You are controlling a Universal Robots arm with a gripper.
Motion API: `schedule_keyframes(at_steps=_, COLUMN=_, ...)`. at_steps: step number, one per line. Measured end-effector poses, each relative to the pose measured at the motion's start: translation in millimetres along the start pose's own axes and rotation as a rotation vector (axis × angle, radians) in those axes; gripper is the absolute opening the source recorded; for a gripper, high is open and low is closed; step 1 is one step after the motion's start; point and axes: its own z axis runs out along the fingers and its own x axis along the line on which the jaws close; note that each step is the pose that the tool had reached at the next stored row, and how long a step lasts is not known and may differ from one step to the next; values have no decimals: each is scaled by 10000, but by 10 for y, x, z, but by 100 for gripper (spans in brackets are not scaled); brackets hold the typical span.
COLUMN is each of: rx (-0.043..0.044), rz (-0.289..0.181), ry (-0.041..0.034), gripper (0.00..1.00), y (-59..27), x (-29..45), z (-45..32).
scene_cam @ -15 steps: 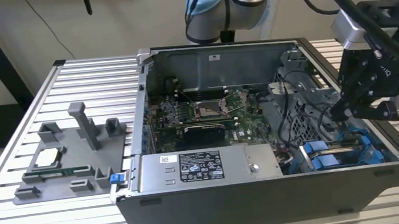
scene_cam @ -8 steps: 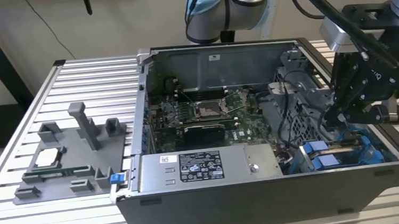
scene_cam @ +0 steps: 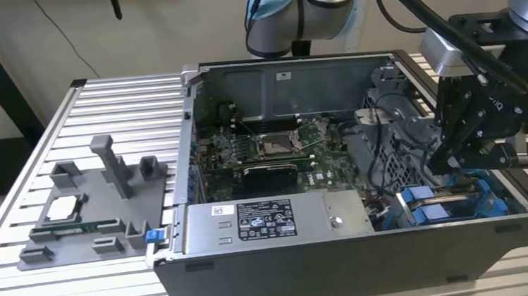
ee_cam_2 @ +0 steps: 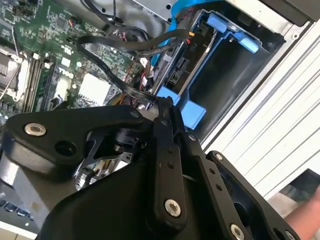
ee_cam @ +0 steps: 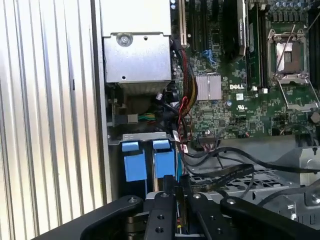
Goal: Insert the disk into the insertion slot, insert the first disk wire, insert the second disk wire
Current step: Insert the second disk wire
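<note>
Gripper (scene_cam: 462,163) low over slot (scene_cam: 497,204), crowded by black cables (ee_cam: 225,172); it is closed. Disk (ee_cam_2: 176,75) in blue carrier, seated in slot at case corner, exterior view's right. Alongside, power supply (scene_cam: 270,222) bearing white printed label; motherboard (scene_cam: 264,148) beyond.

The disk (scene_cam: 449,203) sits in its blue carrier down in the slot (scene_cam: 494,200), at the case's corner on the exterior view's right, just beside the power-supply end. Two blue tabs (ee_cam: 148,160) stick up side by side. In the second wrist view, the blue frame (ee_cam_2: 200,70) stands edge-on against the case wall.
</note>
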Motion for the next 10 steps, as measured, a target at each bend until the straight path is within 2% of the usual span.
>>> schedule_keyframes(at_steps=10, rx=5, rz=-9, ry=47, gripper=0, y=0, x=1, z=13)
